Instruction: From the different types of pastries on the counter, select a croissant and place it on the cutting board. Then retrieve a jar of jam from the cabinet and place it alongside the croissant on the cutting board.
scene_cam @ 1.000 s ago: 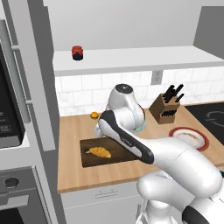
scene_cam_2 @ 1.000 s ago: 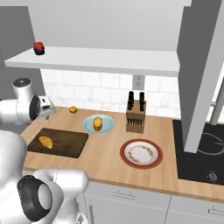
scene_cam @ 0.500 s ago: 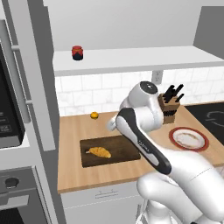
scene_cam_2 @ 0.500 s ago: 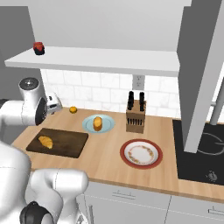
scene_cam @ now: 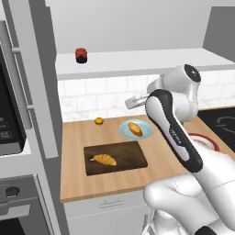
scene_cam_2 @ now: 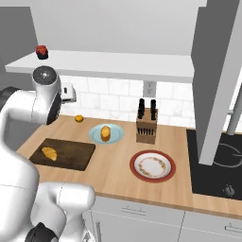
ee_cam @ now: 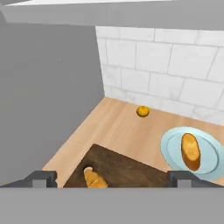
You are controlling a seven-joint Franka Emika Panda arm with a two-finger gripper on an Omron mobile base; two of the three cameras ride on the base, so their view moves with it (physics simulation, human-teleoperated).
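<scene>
The croissant point(scene_cam: 104, 159) point(scene_cam_2: 48, 153) point(ee_cam: 94, 178) lies on the left part of the dark cutting board point(scene_cam: 128, 158) point(scene_cam_2: 71, 156) point(ee_cam: 131, 168) on the counter point(scene_cam: 78, 137). A red jar of jam point(scene_cam: 81, 55) point(scene_cam_2: 42, 51) stands at the left end of the cabinet shelf point(scene_cam: 137, 62). My gripper point(scene_cam: 130, 103) point(scene_cam_2: 71, 93) point(ee_cam: 113, 179) hangs open and empty in the air, above the back of the counter and below the shelf. It looks down at the board, well clear of the croissant. The other pastry, a plump bun point(scene_cam: 136, 129) point(scene_cam_2: 106, 133) point(ee_cam: 190, 151), rests on a pale blue plate point(scene_cam: 146, 134).
A small orange fruit point(scene_cam: 98, 121) point(scene_cam_2: 79, 118) point(ee_cam: 142, 111) sits by the tiled wall. A knife block point(scene_cam_2: 146, 125) and a red-rimmed plate point(scene_cam_2: 152, 166) stand right of the bun. A stove point(scene_cam_2: 217, 160) is at far right; a tall grey panel point(scene_cam: 41, 92) borders the counter's left.
The arm has lifted away from the board and swung up and to the right, carrying the open gripper higher. The croissant stays on the board.
</scene>
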